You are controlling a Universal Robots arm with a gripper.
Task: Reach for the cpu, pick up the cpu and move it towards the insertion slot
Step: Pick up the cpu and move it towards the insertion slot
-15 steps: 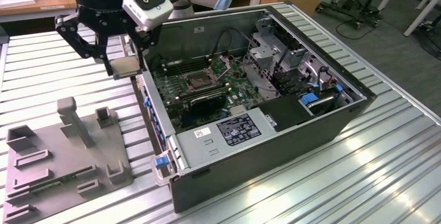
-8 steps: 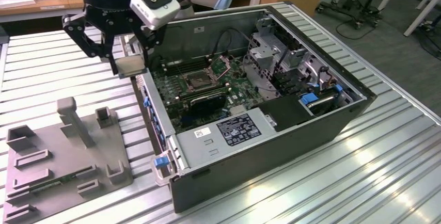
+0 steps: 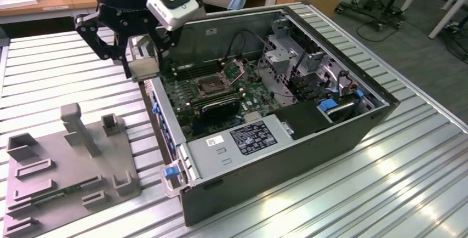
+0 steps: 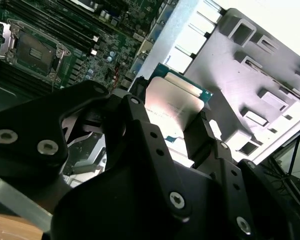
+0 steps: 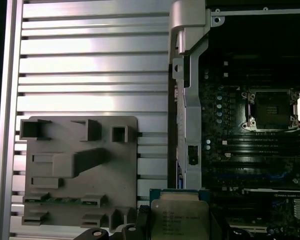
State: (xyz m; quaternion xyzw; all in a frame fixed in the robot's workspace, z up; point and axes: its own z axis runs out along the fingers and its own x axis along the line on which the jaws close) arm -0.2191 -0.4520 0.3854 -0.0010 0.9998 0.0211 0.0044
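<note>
With the cpu [image 5: 179, 220] pinched by its edges in the closed fingers [image 4: 202, 137], upper left of the exterior frame above the case wall [image 3: 162, 118], a slip or skewed approx. arrival at the insertion slot [image 3: 210, 86] could be caused by so thin a hold.

One cpu [image 5: 177, 220], one insertion slot [image 5: 271, 110], one computer case [image 3: 292, 139], one grey tray [image 3: 66, 172]

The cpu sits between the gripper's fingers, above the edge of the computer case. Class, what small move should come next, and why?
Probably a short carry sideways over the board toward the slot. The gripper holds the cpu above the case wall, beside the grey tray. The slot's frame looks open and its dark socket empty, off to one side of the chip, so sideways travel should come before any lowering.
</note>
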